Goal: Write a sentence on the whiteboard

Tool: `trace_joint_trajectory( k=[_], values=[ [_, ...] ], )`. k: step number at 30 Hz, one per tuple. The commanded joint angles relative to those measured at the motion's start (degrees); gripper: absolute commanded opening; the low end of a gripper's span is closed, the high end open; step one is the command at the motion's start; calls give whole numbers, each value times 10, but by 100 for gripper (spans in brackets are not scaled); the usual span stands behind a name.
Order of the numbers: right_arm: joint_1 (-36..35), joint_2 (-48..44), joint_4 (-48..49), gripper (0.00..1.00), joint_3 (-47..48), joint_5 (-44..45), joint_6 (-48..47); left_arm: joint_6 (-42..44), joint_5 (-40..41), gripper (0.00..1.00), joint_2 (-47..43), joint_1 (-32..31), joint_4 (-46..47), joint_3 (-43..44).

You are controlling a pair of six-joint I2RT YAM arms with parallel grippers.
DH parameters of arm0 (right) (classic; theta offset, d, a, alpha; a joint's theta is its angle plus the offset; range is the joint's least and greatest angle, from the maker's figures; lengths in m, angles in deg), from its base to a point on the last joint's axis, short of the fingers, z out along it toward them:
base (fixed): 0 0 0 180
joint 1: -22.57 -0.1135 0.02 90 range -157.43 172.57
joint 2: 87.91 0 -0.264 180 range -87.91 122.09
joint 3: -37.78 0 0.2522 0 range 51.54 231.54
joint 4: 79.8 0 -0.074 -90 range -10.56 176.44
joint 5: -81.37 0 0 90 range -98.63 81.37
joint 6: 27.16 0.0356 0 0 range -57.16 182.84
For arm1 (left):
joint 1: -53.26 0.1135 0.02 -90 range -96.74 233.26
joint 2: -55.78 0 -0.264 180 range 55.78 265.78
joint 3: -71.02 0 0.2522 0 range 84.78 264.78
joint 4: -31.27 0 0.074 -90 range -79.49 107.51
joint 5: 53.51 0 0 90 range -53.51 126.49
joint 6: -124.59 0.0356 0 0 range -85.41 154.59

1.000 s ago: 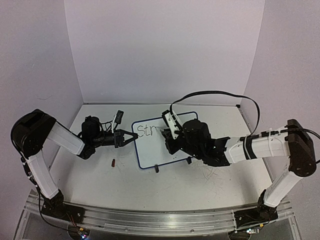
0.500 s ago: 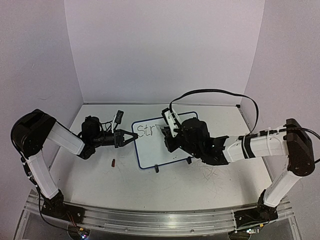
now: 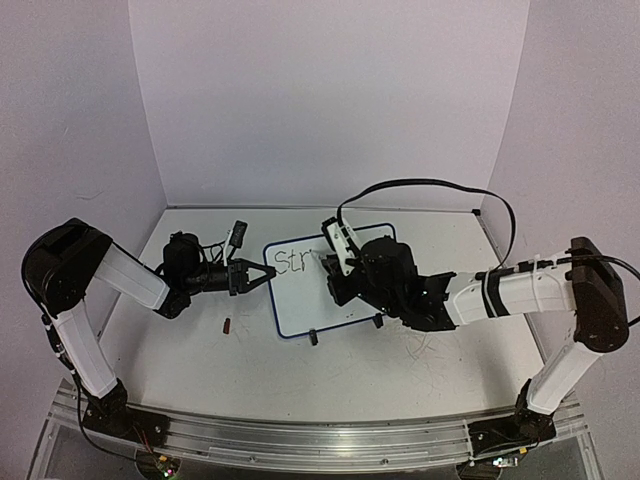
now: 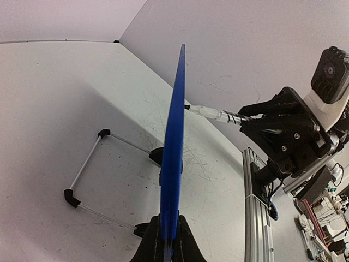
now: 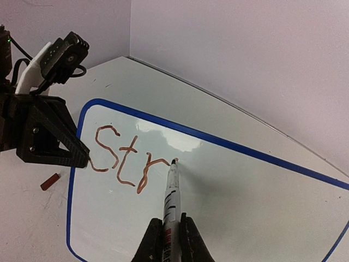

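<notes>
1. Pale lilac matte walls (image 3: pixel 330 100) close in a corner around a large white tabletop (image 3: pixel 350 370), flat and scuffed with fine dark scratches. A ribbed aluminium rail (image 3: pixel 300 435) runs along its near edge.
2. A small rectangular whiteboard (image 3: pixel 300 300) with a glossy white face, a thin dark-blue rim and rounded corners stands near the middle of the table. It is propped at a slant on small black clip feet (image 3: pixel 313 338) and a thin wire stand (image 4: pixel 87 164).
3. The left gripper (image 3: pixel 268 275), made of black angular plastic, is pressed together on the whiteboard's left edge. Its wrist view shows the blue rim (image 4: pixel 173 147) edge-on, rising straight out from between the two fingers (image 4: pixel 155 243).
4. The sentence (image 5: pixel 122 161) so far reads "Str" in thin, loopy, reddish-brown handwritten strokes. It sits in the board's upper left corner, just beside the left gripper's fingertips.
5. The right gripper (image 5: pixel 167 234) pinches a slim white cylindrical marker (image 5: pixel 172 196) with printed bands on its barrel, and the fingers sit tight on both sides of it.
6. The marker's dark tip meets the board face just right of the "r", so the writing lies directly ahead of the right gripper, between the two grippers.
7. A small red cylindrical cap (image 3: pixel 227 325) lies on the table near the board's lower left corner, apart from both grippers.
</notes>
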State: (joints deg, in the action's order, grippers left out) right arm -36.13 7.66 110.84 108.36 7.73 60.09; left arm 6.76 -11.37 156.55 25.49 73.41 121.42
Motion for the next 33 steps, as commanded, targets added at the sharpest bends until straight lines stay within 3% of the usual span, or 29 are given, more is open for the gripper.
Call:
trace_joint_trajectory(
  k=[1,33],
  values=[
    [-6,0,-5,0,0,3,11,7,-13,0,-17,-2,-8,10],
    [-6,-28,-11,0,-39,44,44,7,-11,0,-25,-2,-15,7]
  ],
)
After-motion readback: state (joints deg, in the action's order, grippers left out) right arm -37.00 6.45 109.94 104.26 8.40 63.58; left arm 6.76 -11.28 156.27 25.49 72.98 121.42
